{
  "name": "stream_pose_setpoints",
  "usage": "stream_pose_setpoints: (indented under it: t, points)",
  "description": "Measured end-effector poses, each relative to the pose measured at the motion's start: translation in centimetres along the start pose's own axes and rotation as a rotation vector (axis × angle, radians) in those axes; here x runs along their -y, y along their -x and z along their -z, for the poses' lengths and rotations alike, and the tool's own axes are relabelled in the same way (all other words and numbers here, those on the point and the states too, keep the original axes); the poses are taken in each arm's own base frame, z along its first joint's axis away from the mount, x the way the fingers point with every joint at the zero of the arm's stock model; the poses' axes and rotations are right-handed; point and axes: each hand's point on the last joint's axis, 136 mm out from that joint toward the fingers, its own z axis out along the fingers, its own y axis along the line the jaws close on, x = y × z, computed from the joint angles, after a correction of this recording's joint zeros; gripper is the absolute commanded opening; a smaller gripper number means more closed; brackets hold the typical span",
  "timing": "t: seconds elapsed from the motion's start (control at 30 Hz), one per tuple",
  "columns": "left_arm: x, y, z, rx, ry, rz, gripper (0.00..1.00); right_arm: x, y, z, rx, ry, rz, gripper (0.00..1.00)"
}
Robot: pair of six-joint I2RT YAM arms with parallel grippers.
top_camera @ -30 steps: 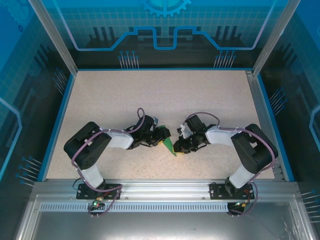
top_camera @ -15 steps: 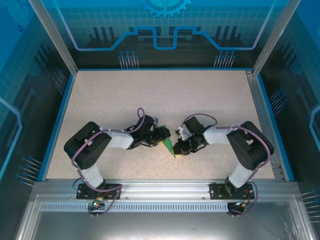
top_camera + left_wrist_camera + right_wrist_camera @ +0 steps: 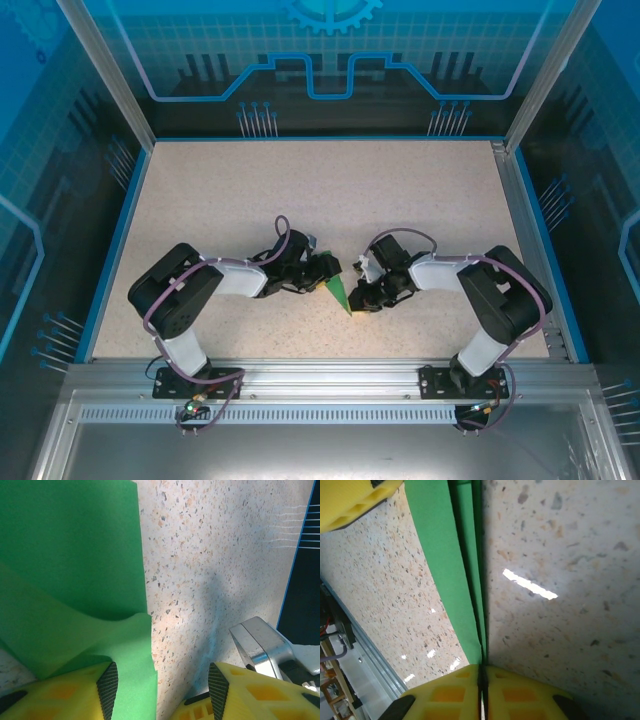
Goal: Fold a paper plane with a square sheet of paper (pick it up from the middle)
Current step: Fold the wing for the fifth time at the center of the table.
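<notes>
Green paper (image 3: pixel 340 292) sits low-centre on the table (image 3: pixel 330 190) in the top view, between the two wrists, already creased into a narrow pointed strip with its tip toward the bottom of the frame. Right gripper (image 3: pixel 483 669) is nearly shut around it: at the bottom edge of the right wrist view the yellow pads nearly meet on the folded layers, and the strip runs up and left from there. Left gripper (image 3: pixel 162 680) stands roughly half open and grips nothing. In the left wrist view its left finger (image 3: pixel 107 680) is over the paper's edge and the other finger is over bare table. The paper there fills the upper left, with one flap overlapping another. My read is a crease or re-grip step, with the left staying still and the right working the fold. To do it well, hold the left still so the layers don't shear. Bring the right down flat along the fold line, not across it, and press toward the tip. Don't tug sideways, because thin paper will buckle or slip out of the pinch. Markings: no brand, label or legible text anywhere. The paper is plain, and the blue back panel carries only gear and circuit graphics.
</notes>
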Motion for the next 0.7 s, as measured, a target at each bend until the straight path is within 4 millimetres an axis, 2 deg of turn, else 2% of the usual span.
stream_pose_setpoints:
  t: [0.3,0.53,0.7]
  points:
    - [0.0,0.0,0.0,-0.002,0.000,0.000,0.55,0.1,-0.1,0.0,0.001,-0.048,0.022,0.12]
    - [0.0,0.0,0.0,-0.002,0.000,0.000,0.55,0.3,-0.1,0.3,0.028,-0.146,0.057,0.08]
    - [0.0,0.0,-0.1,-0.005,-0.001,0.001,0.55,1.2,-0.6,1.3,0.033,-0.220,0.044,0.09]
